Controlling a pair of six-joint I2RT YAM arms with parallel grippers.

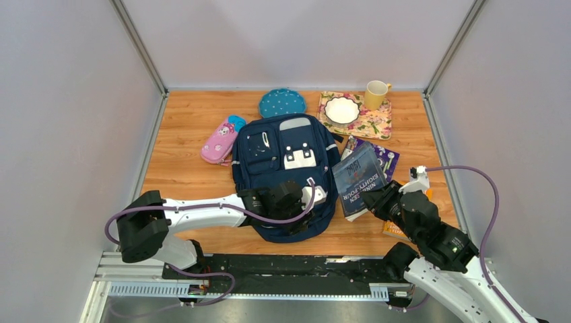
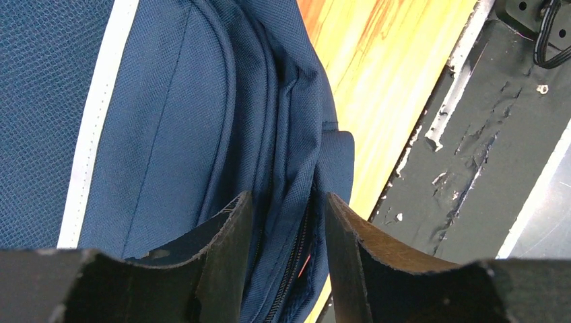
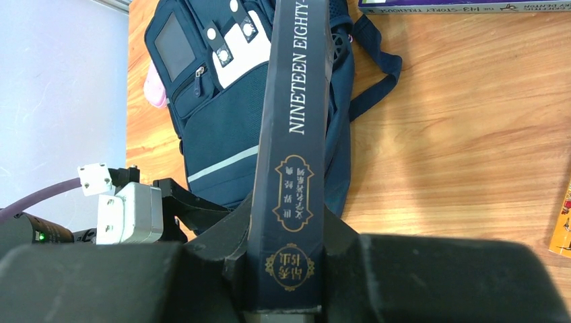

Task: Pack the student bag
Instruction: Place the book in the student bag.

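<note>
Far left on the bench point(image 1: 188, 121), the pink pencil case point(image 1: 220, 142) is lying just beside the student bag point(image 1: 269, 151), up by its top left corner. The bag's flat on its back in the middle of the bench, front pockets and white patch facing up, grey panel at the far end.

Your left arm reaches across the bag's near end. In the left wrist view your left pincer point(image 2: 288, 195) is part open around a bunched fold of navy fabric with a zip running through it, right at the bag's near edge by the bench rim.

Behind the bag sits a teal spotted pouch point(image 1: 282, 102). To its right is a floral tray point(image 1: 377, 124) carrying a white bowl point(image 1: 342, 110), with a yellow mug point(image 1: 376, 94) at the tray's far corner.

Right of the bag, the "Nineteen Eighty-Four" book point(image 3: 299, 101) is up off the bench, tilted, close to the bag's right side. Your right pincer point(image 3: 289, 215) is pinching it across the spine end, a finger on each cover. A purple book point(image 1: 385, 158) lies beyond it, and an orange book point(image 3: 562, 222) shows at the right edge.
</note>
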